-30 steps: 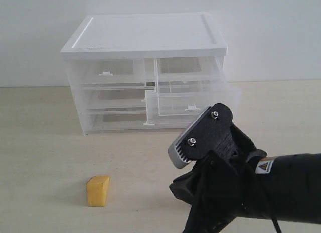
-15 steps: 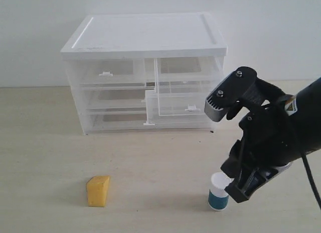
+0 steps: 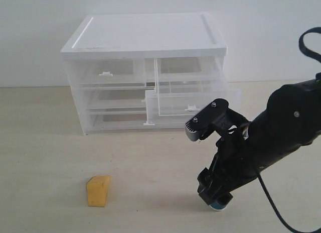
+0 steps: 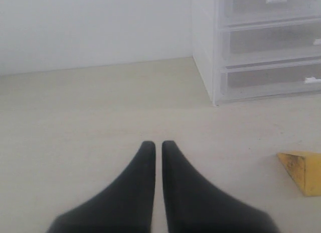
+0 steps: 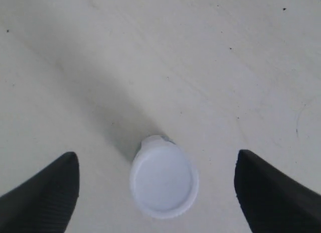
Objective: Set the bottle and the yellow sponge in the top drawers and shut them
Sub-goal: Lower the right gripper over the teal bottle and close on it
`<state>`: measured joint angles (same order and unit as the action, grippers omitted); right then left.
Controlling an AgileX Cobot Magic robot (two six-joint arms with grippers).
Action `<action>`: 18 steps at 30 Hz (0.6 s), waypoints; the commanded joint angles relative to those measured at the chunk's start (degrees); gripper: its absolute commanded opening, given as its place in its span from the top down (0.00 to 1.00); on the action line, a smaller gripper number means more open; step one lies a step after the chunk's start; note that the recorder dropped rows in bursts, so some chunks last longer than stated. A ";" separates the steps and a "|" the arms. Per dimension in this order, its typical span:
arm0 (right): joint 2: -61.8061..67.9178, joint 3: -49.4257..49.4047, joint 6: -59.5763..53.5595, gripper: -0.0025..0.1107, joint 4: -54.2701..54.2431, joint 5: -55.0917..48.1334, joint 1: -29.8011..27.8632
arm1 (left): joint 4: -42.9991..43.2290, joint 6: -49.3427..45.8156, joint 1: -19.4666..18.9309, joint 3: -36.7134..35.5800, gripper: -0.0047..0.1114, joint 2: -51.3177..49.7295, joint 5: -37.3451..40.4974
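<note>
Right claw (image 5: 156, 154) astride bottle (image 5: 164, 182), yellow sponge (image 3: 98, 191) well apart, top drawer (image 3: 188, 100) open

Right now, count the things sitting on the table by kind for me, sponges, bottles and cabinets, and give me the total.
yellow sponge: 1
bottle: 1
drawer cabinet: 1
Total: 3

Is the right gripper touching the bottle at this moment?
Apart. The right wrist view shows the right gripper with its jaws open on either side of the white cap of the bottle, and bare table shows between the cap and each jaw.
</note>
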<state>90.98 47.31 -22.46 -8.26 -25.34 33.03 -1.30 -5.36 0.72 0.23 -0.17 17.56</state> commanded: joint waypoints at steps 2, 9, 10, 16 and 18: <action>2.92 0.24 0.01 0.31 0.35 4.50 -0.47 | -0.15 -0.19 -0.20 -0.23 0.92 0.17 -0.57; 4.57 0.24 0.01 0.31 0.87 6.90 -1.70 | -0.15 -0.19 -0.20 -0.23 0.92 0.17 -0.57; 5.02 0.24 0.01 0.31 0.87 6.90 -2.14 | -0.15 -0.19 -0.20 -0.23 0.92 0.17 -0.57; 6.35 0.24 -0.13 0.31 0.44 8.98 -2.77 | -0.15 -0.19 -0.20 -0.23 0.92 0.17 -0.57; 6.74 0.24 -0.13 0.32 0.35 9.63 -2.77 | -0.15 -0.19 -0.20 -0.23 0.92 0.17 -0.57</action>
<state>97.26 47.31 -22.46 -7.93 -17.22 30.63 -1.30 -5.36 0.72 0.23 -0.17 17.56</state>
